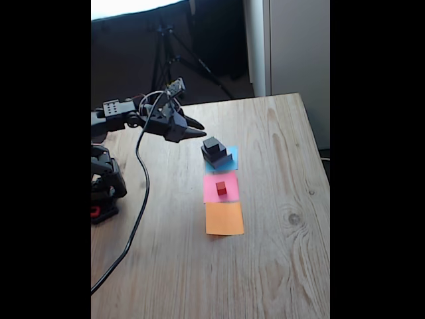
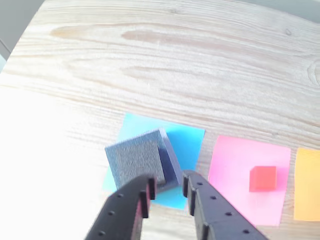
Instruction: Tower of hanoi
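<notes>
3 stacked blocks [image 1: 214, 152] sat skewed on the blue square [image 2: 187, 142]; the gripper [image 2: 167, 186] hovered above, narrowly parted, holding nothing.

Stepped grey-and-black block stack [image 1: 214, 152] on blue square, tiny red cube [image 1: 221, 189] on pink

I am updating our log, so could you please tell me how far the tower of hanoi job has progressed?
Done: the tiny red cube sits alone on the pink paper square. In hand: nothing yet; the open black pincer hangs just over the stack of dark square blocks on the blue paper square. Left: every stacked block, and the orange paper square is bare.
</notes>
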Robot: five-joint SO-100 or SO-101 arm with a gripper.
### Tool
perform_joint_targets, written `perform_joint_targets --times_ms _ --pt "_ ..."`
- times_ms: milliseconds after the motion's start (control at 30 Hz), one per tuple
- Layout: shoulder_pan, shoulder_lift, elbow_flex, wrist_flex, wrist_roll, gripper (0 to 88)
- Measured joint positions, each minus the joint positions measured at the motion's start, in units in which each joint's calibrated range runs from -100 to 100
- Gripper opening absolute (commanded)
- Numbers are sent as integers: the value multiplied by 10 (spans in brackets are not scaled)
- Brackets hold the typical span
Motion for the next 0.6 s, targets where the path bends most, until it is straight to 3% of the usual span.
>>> perform_joint_targets --times_ms 367,467,600 --pt "78 43 -436 464 85 3" --pt "101 75 -547 538 89 4" --pt "160 92 -640 557 89 5"
